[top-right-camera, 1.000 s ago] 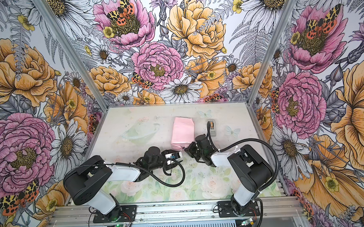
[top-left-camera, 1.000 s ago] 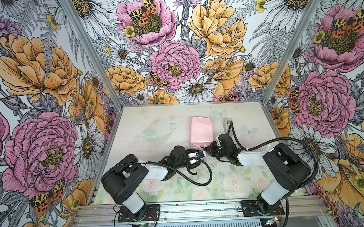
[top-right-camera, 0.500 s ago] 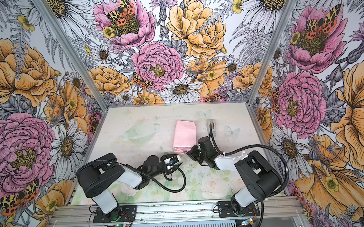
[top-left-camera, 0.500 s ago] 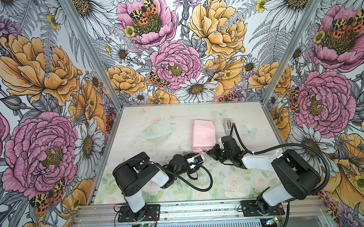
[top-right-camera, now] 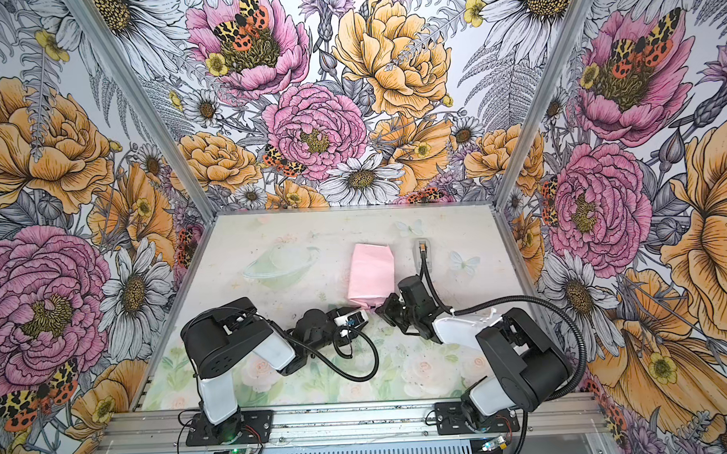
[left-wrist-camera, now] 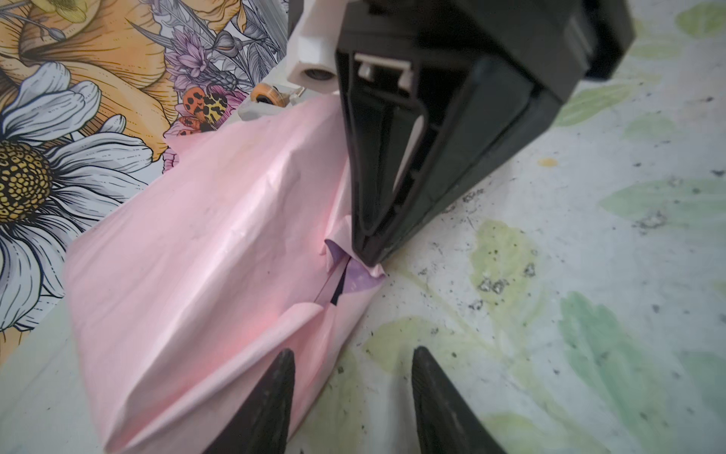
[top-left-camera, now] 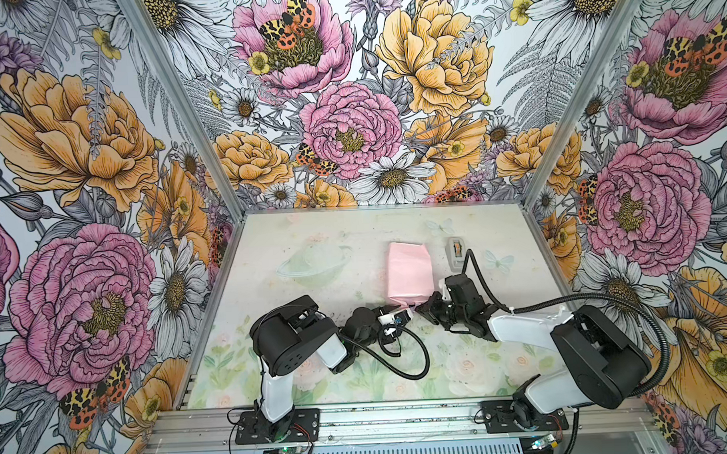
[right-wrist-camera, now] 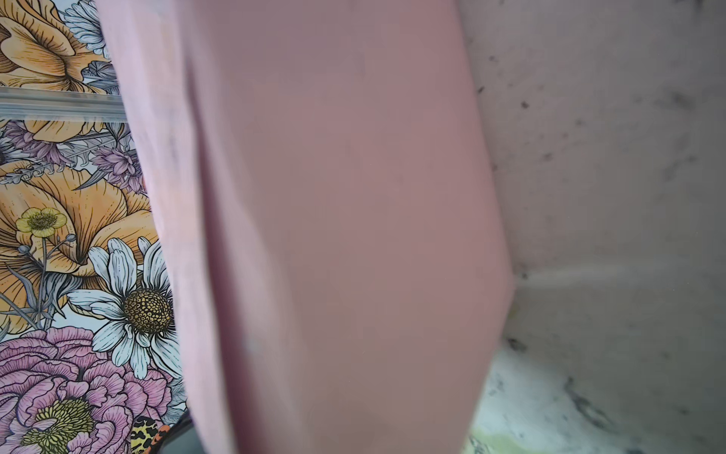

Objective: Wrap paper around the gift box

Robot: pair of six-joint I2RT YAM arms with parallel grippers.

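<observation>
The paper [top-left-camera: 409, 272] [top-right-camera: 369, 273], pale pink side out, is folded round the gift box near the table's middle. The box is covered, and only a thin dark sliver [left-wrist-camera: 336, 293] shows in a gap of the near-end fold, beside a bit of lilac. My right gripper [top-left-camera: 422, 307] [top-right-camera: 378, 307] [left-wrist-camera: 368, 259] is shut on a crumpled flap at that near end. My left gripper [left-wrist-camera: 352, 353] [top-left-camera: 405, 316] is open at the package's near corner, with one fingertip [left-wrist-camera: 283, 359] over the paper's edge and the other over bare table. Blurred pink paper [right-wrist-camera: 334, 236] fills the right wrist view and hides the jaws there.
A small grey tape dispenser [top-left-camera: 455, 252] [top-right-camera: 424, 251] [left-wrist-camera: 267, 100] stands just right of the package, near the right arm's cable [top-left-camera: 480, 282]. The two grippers are close together at the package's near end. Flowered walls close in the table on three sides.
My left arm has lowered its gripper at the package's near corner, its jaws a little narrower. The right gripper has kept its hold, and the package has shifted slightly right.
</observation>
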